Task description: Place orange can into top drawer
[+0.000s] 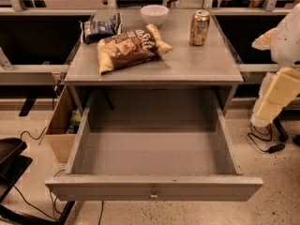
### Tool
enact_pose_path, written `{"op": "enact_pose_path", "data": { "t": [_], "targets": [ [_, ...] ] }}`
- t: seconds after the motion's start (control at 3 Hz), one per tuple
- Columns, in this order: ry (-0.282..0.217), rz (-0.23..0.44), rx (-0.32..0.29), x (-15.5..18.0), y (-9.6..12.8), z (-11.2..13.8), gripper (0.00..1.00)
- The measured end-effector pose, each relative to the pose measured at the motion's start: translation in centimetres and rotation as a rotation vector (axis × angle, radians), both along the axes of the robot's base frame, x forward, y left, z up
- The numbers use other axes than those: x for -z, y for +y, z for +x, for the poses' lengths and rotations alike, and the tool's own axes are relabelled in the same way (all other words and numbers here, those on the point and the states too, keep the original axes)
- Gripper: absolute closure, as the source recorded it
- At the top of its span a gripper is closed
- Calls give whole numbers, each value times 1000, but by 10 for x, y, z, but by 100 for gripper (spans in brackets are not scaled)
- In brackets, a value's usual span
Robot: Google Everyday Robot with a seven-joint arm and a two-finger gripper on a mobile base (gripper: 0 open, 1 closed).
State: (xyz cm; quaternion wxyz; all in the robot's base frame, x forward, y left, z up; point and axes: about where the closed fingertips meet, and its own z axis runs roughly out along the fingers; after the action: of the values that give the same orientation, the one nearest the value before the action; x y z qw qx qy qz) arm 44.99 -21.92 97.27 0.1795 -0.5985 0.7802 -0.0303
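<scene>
Nearest: top drawer (117, 187) pulled out twd the near side. It has a grey flat front panel w/ a small metal knob (153, 194) at centre, and its grey floor & side walls are in plain view.

Near left, on the speckled floor: a black object (9, 156), partly cut off by the edge, w/ thin cables by it. A bit farther, a brown cardboard box (58, 135) sits on the floor just beside the drawer's left wall, w/ sth green inside.

Right, mid-depth: gripper (268, 109), pale yellowish, hangs well above table-top height, off the right side of the table. It is well higher than the drawer's right wall and apart from it. Parted or closed: can't tell. The white arm (288, 36) is above it at the right edge, and a dark cable (262, 144) lies on the floor below.

Farther: grey table top (201, 64) over the drawer. A brown chip bag (129, 48) lies flat left of centre, w/ a blue bag (101, 27) beyond it to the left. A white bowl (154, 14) sits at the far edge, approx. centre.

The orange can (199, 27) stands upright at the far right of the top, right of the bowl. It is apart from the gripper and not in the drawer.
</scene>
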Motion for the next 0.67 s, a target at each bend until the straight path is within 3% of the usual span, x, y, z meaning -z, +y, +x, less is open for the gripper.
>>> {"op": "enact_pose_path", "data": {
  "t": [0.33, 0.67],
  "targets": [
    [-94, 129, 40, 2, -22, 43, 0],
    [-222, 326, 78, -1, -34, 113, 0]
  ]
}}
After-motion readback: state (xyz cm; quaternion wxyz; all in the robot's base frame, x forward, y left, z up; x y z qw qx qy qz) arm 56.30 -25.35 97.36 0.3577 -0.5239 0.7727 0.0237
